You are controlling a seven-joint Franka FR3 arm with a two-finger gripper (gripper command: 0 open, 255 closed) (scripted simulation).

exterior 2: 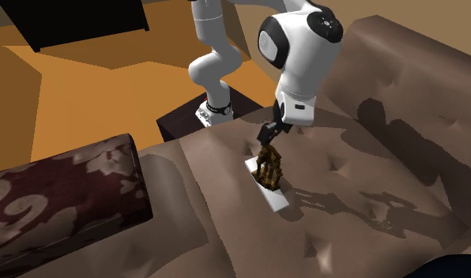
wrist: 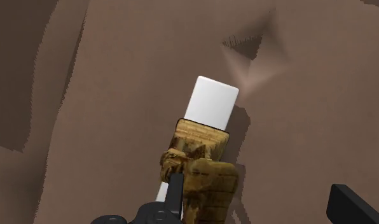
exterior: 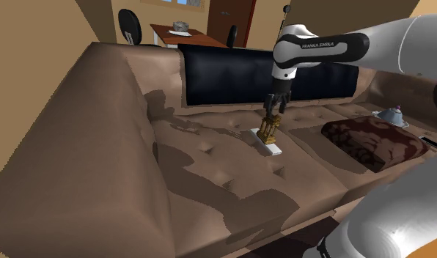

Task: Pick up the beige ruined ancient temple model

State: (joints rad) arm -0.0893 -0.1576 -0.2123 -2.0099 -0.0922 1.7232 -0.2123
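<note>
Hovering just over the golden-brown tiered ruined temple model [exterior: 268, 130], the all-black two-finger tool [exterior: 276, 102] hangs from the white arm and points down at the seat of the brown tufted sofa [exterior: 210, 176]. The model stands upright around the middle of a flat white rectangular base [exterior: 271, 145] that lies on the seat cushion, near the middle of the sofa.

In the wrist view the tool [wrist: 255, 184] has its fingers [wrist: 176, 191] standing wide apart. The model [wrist: 204, 172] sits between them, right against one finger and well apart from the other, so nothing clasps it.

A dark navy oblong cushion [exterior: 232, 73] leans on the sofa back behind the model. A dark red floral-patterned bolster [exterior 2: 60, 197] lies at the second exterior view's lower left.
</note>
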